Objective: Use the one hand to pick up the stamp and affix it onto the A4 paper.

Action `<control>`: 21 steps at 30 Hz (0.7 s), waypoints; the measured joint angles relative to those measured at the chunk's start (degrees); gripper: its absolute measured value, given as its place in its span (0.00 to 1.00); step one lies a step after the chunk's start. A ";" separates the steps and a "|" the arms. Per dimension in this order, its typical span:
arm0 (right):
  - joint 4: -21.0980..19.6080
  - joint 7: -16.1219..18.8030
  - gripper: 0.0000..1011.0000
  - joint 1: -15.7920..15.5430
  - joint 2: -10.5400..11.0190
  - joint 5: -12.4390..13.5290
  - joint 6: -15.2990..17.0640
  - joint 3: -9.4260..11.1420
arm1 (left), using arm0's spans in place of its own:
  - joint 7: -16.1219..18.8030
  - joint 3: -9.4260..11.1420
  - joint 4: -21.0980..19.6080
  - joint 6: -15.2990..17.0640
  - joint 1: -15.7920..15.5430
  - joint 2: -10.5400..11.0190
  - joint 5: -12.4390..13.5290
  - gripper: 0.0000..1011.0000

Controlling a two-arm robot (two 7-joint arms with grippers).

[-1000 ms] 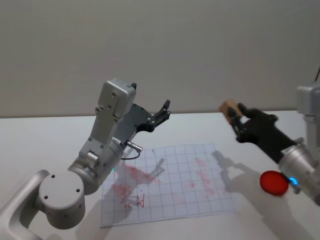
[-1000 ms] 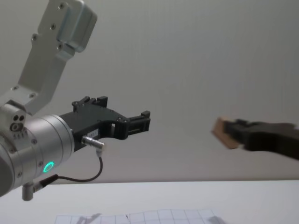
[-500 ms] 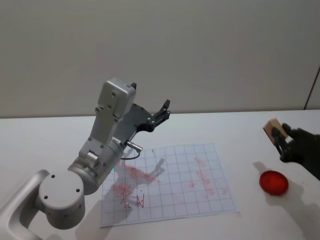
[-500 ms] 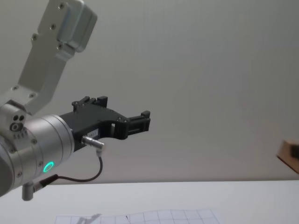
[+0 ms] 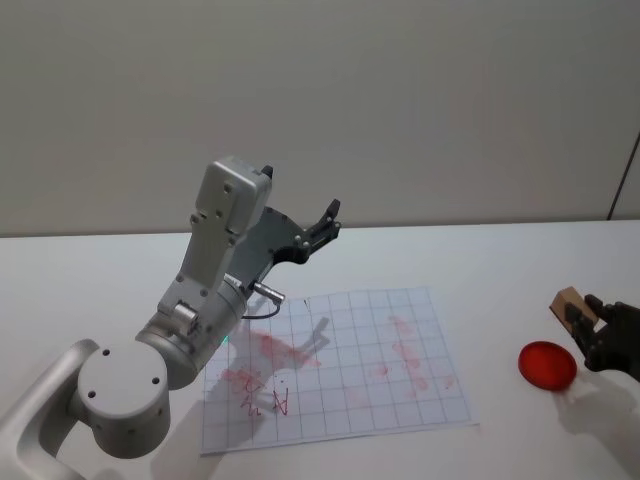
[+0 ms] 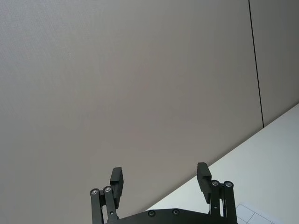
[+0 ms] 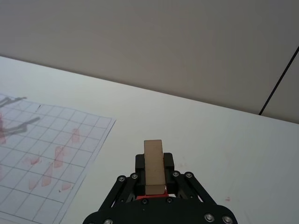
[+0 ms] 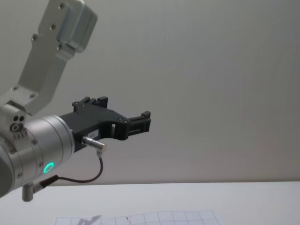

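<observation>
The stamp point(image 5: 568, 302), a light brown wooden block, is clamped in my right gripper point(image 5: 580, 318), which is shut on it at the far right, low over the table beside the red ink pad point(image 5: 547, 364). In the right wrist view the stamp point(image 7: 153, 156) stands upright between the black fingers point(image 7: 169, 161) of the right gripper point(image 7: 154, 169). The A4 paper point(image 5: 340, 365) lies flat at the table's middle, gridded and smeared with red ink marks, well left of the stamp. My left gripper point(image 5: 325, 222) hangs raised above the paper's far left corner, open and empty point(image 6: 160, 179).
The left arm's grey links point(image 5: 215, 270) rise over the paper's left side; its wrist with a green ring light point(image 8: 47, 167) looms large in the chest view. White tabletop point(image 5: 480, 260) stretches around the paper. A plain wall stands behind.
My right gripper has carried the stamp rightward and down, from above the paper's right edge to beside the red ink pad, leaving the chest view. The left arm has not moved.
</observation>
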 joint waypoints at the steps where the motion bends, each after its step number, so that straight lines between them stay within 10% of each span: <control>1: 0.18 0.17 0.21 -0.01 0.07 -0.41 0.22 -0.04 | 0.00 0.00 0.00 0.00 0.00 0.00 0.00 0.99; 21: 4.28 2.55 0.21 1.88 -0.91 -6.06 2.77 -1.88 | 0.00 0.00 0.00 0.00 0.00 0.00 0.00 0.99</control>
